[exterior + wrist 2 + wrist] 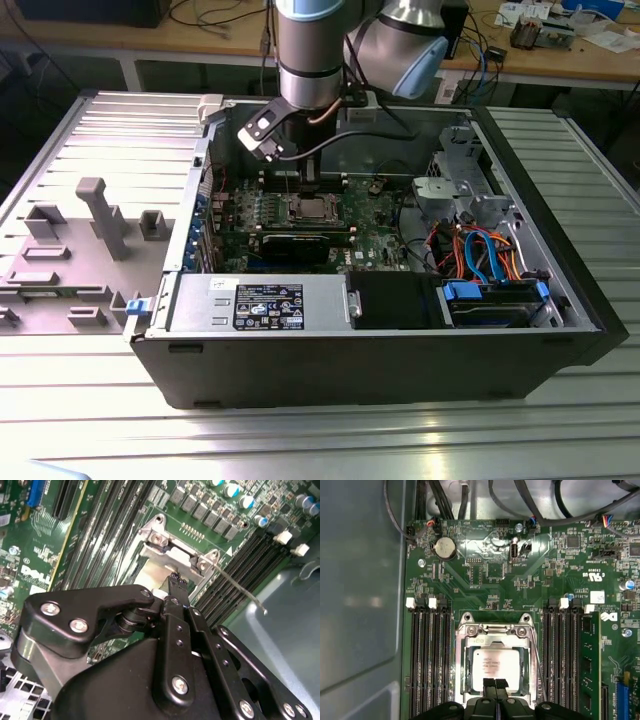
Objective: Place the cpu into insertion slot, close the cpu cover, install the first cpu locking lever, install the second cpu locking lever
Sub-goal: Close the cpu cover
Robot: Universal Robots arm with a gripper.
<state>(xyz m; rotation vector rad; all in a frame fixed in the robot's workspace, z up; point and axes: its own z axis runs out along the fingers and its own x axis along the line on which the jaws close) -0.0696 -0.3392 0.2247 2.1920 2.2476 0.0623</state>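
Ribbed metal tabletop (300, 445) bears the computer case (350, 372) — inside, the cpu (492, 662) lies in the insertion slot (468, 678), framed by the cpu cover (492, 639), the gripper (495, 683) just above, fingers together.

Matt grey metal cpu (492, 664); smooth, shinier silver metal cpu cover (492, 629).

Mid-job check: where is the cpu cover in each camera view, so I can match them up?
Exterior view: cpu cover mid green board, under the arm.
First wrist view: cpu cover framing the cpu, at the gripper tips.
Second wrist view: its hinge end, just past the gripper tips.
Shared landmark: black memory slots flanking it on both sides.
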